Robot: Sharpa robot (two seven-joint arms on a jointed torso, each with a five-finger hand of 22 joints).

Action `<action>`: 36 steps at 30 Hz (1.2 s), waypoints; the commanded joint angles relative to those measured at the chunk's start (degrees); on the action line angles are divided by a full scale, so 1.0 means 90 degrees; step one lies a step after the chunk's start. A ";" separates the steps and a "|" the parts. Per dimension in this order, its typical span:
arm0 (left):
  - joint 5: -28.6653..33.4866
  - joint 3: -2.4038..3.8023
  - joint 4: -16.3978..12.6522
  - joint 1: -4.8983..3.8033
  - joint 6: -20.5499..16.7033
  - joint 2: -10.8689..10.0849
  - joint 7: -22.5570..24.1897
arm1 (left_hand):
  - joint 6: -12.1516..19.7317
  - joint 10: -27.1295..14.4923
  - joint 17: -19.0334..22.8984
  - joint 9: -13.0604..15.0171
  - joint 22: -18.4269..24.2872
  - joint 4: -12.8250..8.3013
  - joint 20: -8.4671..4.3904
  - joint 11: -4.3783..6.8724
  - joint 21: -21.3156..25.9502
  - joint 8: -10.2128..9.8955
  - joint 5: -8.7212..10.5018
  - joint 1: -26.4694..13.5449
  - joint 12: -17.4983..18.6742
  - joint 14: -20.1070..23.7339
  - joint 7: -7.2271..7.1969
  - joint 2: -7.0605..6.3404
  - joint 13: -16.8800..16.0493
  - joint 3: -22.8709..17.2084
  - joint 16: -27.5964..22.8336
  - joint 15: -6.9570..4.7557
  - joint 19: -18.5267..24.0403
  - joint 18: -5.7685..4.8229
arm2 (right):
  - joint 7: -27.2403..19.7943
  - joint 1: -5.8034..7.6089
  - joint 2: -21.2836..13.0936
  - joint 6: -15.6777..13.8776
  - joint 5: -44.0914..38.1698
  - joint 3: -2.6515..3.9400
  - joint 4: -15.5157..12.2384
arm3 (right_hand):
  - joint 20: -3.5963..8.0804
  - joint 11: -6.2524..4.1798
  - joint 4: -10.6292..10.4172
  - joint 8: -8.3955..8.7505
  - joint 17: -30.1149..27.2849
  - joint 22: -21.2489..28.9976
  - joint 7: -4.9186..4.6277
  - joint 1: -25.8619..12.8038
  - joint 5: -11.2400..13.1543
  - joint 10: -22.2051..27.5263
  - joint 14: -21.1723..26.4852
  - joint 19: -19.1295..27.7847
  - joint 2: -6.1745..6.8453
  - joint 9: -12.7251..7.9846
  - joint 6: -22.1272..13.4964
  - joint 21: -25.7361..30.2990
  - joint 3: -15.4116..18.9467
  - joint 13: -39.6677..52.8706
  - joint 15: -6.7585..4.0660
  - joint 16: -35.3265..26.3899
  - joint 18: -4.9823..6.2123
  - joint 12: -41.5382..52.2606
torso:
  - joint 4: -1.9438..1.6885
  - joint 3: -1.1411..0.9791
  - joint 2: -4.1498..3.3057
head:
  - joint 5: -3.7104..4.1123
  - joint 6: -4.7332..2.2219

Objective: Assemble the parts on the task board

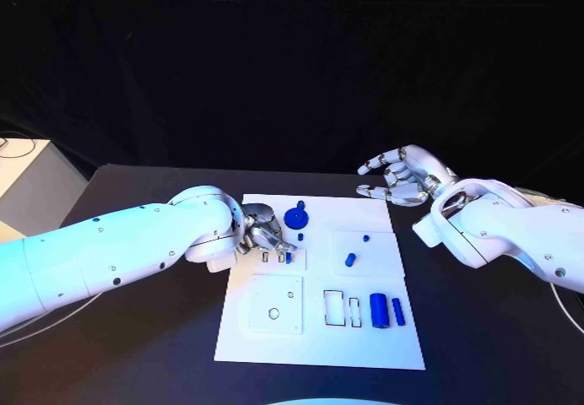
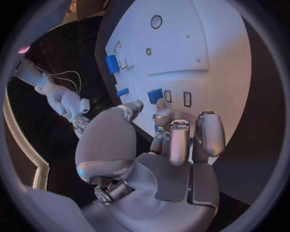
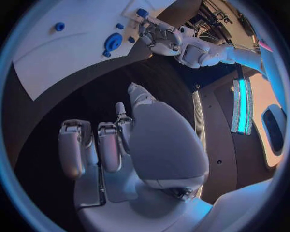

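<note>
The white task board (image 1: 319,337) lies mid-table with blue parts on it. My left hand (image 1: 266,232) is curled over the board's left side. Its thumb and a fingertip (image 2: 162,115) are still open, just short of a small blue block (image 2: 155,95), which sits at the board next to two narrow empty slots (image 2: 187,99). The right wrist view shows that same block (image 3: 142,12) at the left hand's (image 3: 158,36) fingertips. A round blue disc (image 1: 297,221) lies just beyond the left hand. My right hand (image 1: 402,175) hovers off the board's far right corner, fingers apart and empty.
Two blue cylinders (image 1: 379,310) lie side by side near the board's front right, beside rectangular slots (image 1: 333,307). Small blue pieces (image 1: 349,259) dot the board's middle. A square plate with a hole (image 1: 274,312) is at the front left. A pale cabinet (image 1: 30,181) stands left of the table.
</note>
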State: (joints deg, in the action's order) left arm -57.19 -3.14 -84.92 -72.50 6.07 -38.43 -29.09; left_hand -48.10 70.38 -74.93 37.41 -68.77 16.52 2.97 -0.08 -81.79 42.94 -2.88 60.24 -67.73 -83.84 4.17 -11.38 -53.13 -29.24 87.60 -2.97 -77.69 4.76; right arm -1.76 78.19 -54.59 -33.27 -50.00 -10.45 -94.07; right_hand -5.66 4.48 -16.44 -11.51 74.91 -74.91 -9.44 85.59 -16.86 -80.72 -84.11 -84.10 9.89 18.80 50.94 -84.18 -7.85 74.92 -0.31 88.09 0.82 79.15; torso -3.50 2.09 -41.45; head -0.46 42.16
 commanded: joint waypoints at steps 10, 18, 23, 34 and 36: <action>-0.0099 -0.0027 0.0145 -0.0032 0.0363 0.0160 -0.0074 | 0.0055 -0.0031 -0.0963 0.0042 -0.0001 0.0013 -0.0021 -0.0020 0.0028 -0.0039 -0.0007 -0.0046 0.0008 -0.0476 0.0021 0.0068 0.0001 0.0066 -0.0029 -0.0023 0.0006 -0.0038 | 0.0091 0.0001 0.0033 0.0142 -0.0074 0.0000 0.0018 | -0.0031 0.0002 -0.0006 0.0035 0.1236 -0.1224 0.0002 -0.0036 -0.0024 0.0035 -0.0535 -0.0349 0.0065 -0.0009 -0.0046 0.0029 -0.0029 0.0586 0.0047 -0.0004 0.0080 -0.0017 | 0.0006 -0.0012 -0.0007 | 0.0006 0.0040; -0.0074 -0.0049 0.0184 -0.0032 0.0505 0.0212 -0.0084 | 0.0059 -0.0041 -0.0969 0.0055 -0.0004 0.0014 -0.0019 -0.0022 0.0028 -0.0042 -0.0007 -0.0064 0.0014 -0.0477 0.0023 0.0074 0.0013 0.0080 -0.0027 -0.0020 0.0005 -0.0039 | 0.0095 -0.0003 0.0038 0.0149 -0.0099 -0.0001 0.0019 | -0.0031 0.0002 -0.0006 0.0035 0.1236 -0.1224 0.0002 -0.0036 -0.0024 0.0035 -0.0535 -0.0349 0.0065 -0.0009 -0.0046 0.0029 -0.0029 0.0586 0.0047 -0.0004 0.0080 -0.0017 | 0.0004 -0.0007 -0.0013 | 0.0025 0.0074; -0.0063 -0.0053 0.0195 -0.0032 0.0529 0.0226 -0.0086 | 0.0061 -0.0043 -0.0975 0.0061 -0.0012 0.0013 -0.0017 -0.0024 0.0025 -0.0043 -0.0006 -0.0071 0.0012 -0.0478 0.0025 0.0074 0.0011 0.0088 -0.0024 -0.0019 0.0001 -0.0040 | 0.0093 -0.0004 0.0045 0.0150 -0.0102 -0.0001 0.0020 | -0.0032 0.0004 -0.0010 0.0036 0.1235 -0.1222 0.0001 -0.0053 -0.0023 0.0034 -0.0534 -0.0348 0.0062 -0.0011 -0.0048 0.0033 -0.0030 0.0586 0.0049 -0.0005 0.0081 -0.0016 | 0.0003 -0.0006 -0.0015 | 0.0029 0.0074; -0.0030 -0.0056 0.0233 -0.0031 0.0546 0.0269 -0.0086 | 0.0067 -0.0056 -0.0970 0.0107 -0.0001 -0.0016 -0.0011 -0.0023 0.0032 -0.0042 -0.0008 -0.0028 0.0005 -0.0474 0.0021 0.0128 0.0008 0.0074 -0.0028 -0.0015 0.0011 -0.0038 | 0.0091 -0.0013 0.0072 0.0164 -0.0105 -0.0002 0.0028 | -0.0033 0.0004 -0.0012 0.0035 0.1229 -0.1222 0.0001 -0.0064 -0.0026 0.0034 -0.0533 -0.0348 0.0058 -0.0011 -0.0048 0.0033 -0.0032 0.0585 0.0050 -0.0008 0.0081 -0.0016 | -0.0001 -0.0006 -0.0012 | 0.0044 0.0078; -0.0026 -0.0058 0.0242 -0.0031 0.0568 0.0276 -0.0085 | 0.0071 -0.0060 -0.0975 0.0122 0.0003 -0.0025 -0.0010 -0.0023 0.0034 -0.0043 -0.0009 -0.0007 0.0004 -0.0475 0.0020 0.0141 0.0008 0.0066 -0.0026 -0.0015 0.0015 -0.0037 | 0.0089 -0.0015 0.0078 0.0171 -0.0106 -0.0002 0.0029 | -0.0033 0.0004 -0.0012 0.0035 0.1229 -0.1222 0.0001 -0.0064 -0.0026 0.0034 -0.0533 -0.0348 0.0058 -0.0011 -0.0048 0.0033 -0.0032 0.0585 0.0050 -0.0008 0.0081 -0.0016 | -0.0001 -0.0010 -0.0008 | 0.0042 0.0080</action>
State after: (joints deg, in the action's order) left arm -57.78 -3.66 -82.77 -72.72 9.91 -36.11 -29.87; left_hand -47.90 70.13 -74.92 38.48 -68.83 16.52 2.98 -0.33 -81.79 42.93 -2.88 60.18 -67.72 -83.84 4.38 -10.53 -53.07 -28.61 87.60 -2.97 -77.69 4.76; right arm -0.75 78.11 -53.96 -32.65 -50.28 -10.48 -93.82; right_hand -5.66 4.48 -16.44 -11.51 74.94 -74.94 -9.44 85.36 -16.86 -80.73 -84.11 -84.10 10.12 18.75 50.94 -84.18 -7.84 74.90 -0.31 88.09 0.82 79.15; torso -3.49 2.04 -41.58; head -0.03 42.93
